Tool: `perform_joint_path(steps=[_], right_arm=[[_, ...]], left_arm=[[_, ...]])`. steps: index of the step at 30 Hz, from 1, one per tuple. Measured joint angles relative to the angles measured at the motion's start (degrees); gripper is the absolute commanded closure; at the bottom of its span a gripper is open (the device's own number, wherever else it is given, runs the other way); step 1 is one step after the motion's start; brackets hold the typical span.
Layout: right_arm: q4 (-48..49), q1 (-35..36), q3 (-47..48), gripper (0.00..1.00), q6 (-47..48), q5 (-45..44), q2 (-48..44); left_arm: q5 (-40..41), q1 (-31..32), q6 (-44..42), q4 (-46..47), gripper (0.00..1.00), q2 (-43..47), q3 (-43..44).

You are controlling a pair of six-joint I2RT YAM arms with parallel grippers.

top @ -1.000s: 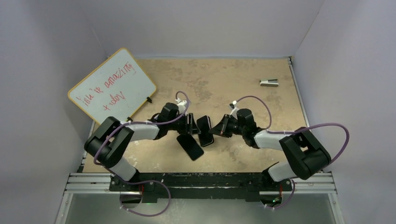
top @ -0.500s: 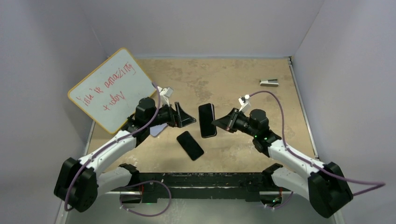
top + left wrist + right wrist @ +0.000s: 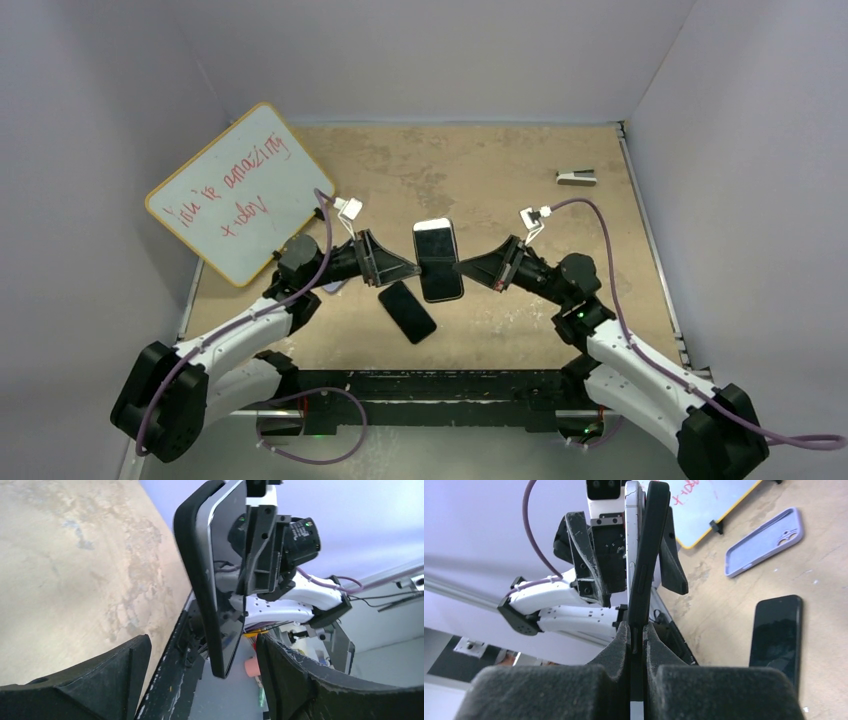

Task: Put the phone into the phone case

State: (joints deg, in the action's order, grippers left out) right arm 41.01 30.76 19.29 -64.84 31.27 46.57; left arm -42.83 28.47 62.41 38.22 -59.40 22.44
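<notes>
Another phone (image 3: 407,311), a plain glossy black slab, lies flat on the table below and between both grippers; it also shows in the right wrist view (image 3: 776,635). A spare phone case (image 3: 764,542), a pale lavender shell, lies on the table beyond it, mostly hidden under my left arm in the top view. My right gripper (image 3: 462,267) is shut on the edge of the black phone case, with the silver-edged phone against it, and holds it in the air (image 3: 644,565). My left gripper (image 3: 411,266) is open, its fingers either side of that case's end (image 3: 222,645) without touching.
A whiteboard with red writing (image 3: 240,190) leans at the back left. A small grey-white object (image 3: 577,177) lies at the back right. Walls close in the table on three sides. The arms' base rail (image 3: 430,390) runs along the near edge.
My right gripper has lifted the black case with the phone and turned it face-up to the top camera. My left gripper let go of it, drew back left, then came back around its left edge.
</notes>
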Motion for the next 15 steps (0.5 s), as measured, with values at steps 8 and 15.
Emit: perform_joint_path(steps=[8,15], right_arm=[[2.64,3.65,-0.07,1.00,-0.98,1.16,0.61],[3.28,5.25,-1.11,0.87,-0.50,1.25,1.20]], left_arm=[[-0.33,3.30,3.50,9.68,0.47,-3.52,0.00],[-0.28,3.87,5.97,13.81,0.95,-4.37,0.00]])
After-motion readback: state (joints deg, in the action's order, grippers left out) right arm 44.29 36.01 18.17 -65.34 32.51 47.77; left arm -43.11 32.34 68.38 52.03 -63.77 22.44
